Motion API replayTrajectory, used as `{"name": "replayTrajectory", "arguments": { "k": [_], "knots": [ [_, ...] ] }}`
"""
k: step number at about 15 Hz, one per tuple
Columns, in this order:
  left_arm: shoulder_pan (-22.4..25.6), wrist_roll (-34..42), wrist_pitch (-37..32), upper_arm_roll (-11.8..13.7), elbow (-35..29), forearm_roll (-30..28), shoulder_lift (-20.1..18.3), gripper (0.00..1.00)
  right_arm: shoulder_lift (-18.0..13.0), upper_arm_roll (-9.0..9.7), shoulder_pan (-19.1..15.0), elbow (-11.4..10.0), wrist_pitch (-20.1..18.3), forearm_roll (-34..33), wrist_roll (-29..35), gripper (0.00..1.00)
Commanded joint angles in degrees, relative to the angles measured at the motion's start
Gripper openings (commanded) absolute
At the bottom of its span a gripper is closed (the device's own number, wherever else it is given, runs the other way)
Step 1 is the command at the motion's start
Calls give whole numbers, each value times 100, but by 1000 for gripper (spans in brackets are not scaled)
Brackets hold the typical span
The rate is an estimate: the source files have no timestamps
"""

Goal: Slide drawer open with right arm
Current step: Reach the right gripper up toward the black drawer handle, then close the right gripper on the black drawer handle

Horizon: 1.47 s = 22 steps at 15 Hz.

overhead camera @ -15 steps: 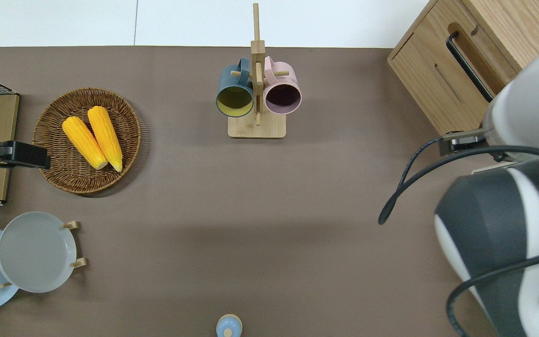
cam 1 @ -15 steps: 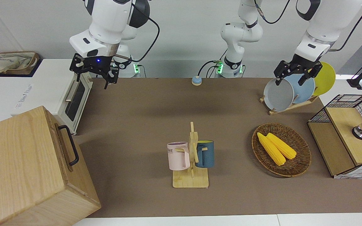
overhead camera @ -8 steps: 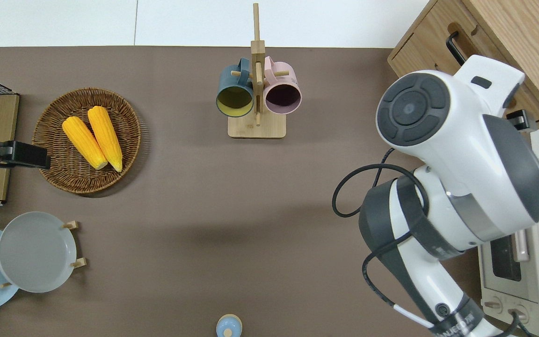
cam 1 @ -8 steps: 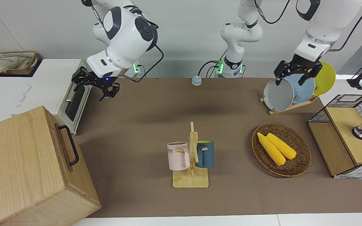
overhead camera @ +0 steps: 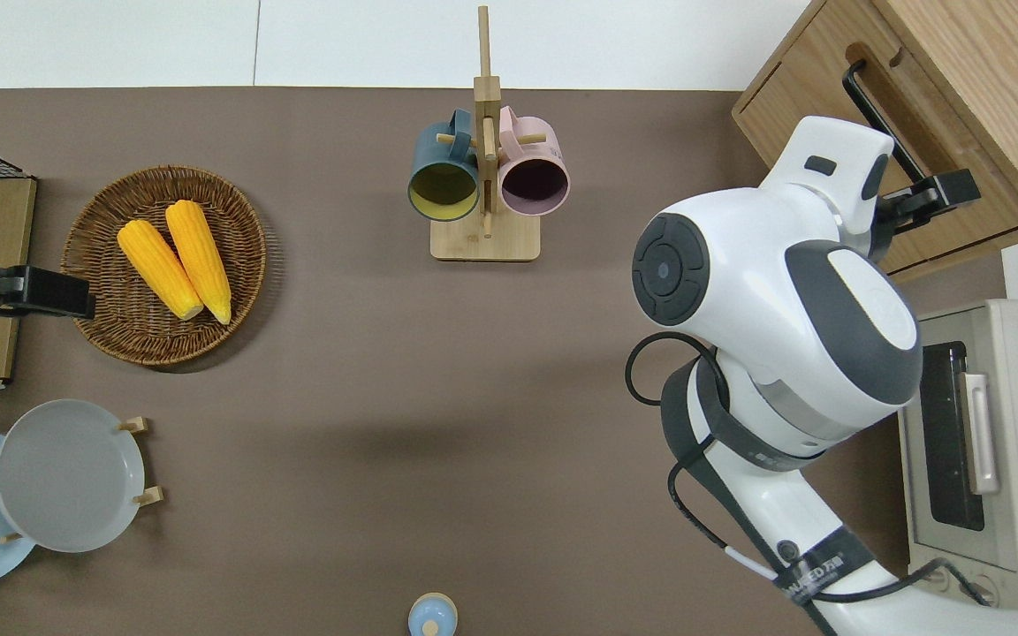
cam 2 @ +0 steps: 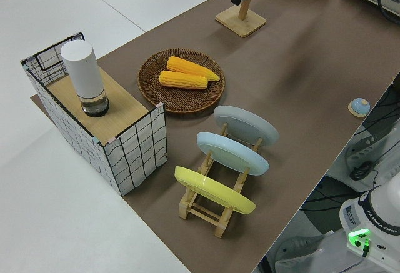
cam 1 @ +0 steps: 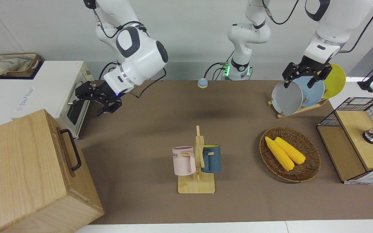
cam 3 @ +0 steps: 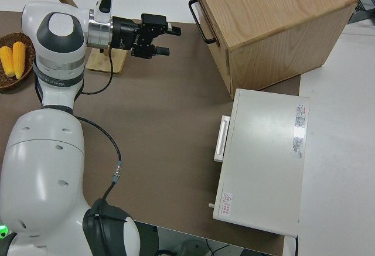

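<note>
The drawer [overhead camera: 830, 148] is the light-wood front of the pale cabinet [cam 1: 18, 168] at the right arm's end of the table, sitting flush with it. Its black bar handle [overhead camera: 883, 122] [cam 1: 72, 149] [cam 3: 201, 20] is free. My right gripper [overhead camera: 940, 190] [cam 1: 91, 102] [cam 3: 166, 41] is turned sideways, open and holding nothing. In the overhead view it hangs over the cabinet's front, by the handle's end nearer to the robots. The right side view shows a gap between its fingertips and the handle. My left gripper [cam 1: 301, 78] is parked and open.
A white toaster oven [overhead camera: 982, 437] stands beside the cabinet, nearer to the robots. A mug rack [cam 1: 197, 163] holds a pink and a blue mug mid-table. Toward the left arm's end are a corn basket [cam 1: 309, 168], a plate rack [cam 1: 287, 97] and a wire-mesh rack [cam 1: 356, 140].
My right arm has swung from over the toaster oven toward the cabinet, and its gripper has dropped lower and turned sideways toward the handle. The left arm has not moved.
</note>
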Motion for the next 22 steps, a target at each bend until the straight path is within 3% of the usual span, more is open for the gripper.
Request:
{"name": "replayTrajectory", "arguments": {
  "k": [1,12,22],
  "knots": [
    [-99,43,2,95,117,72,76,995,163,55,-58,-221,378,-792,105,987],
    [-99,43,2,95,117,72,76,998,946,37,-181,-230,747,-2963,131,987],
    [-99,43,2,95,117,72,76,998,1306,-147,-251,-195,801,-3677,983,985]
  ]
}}
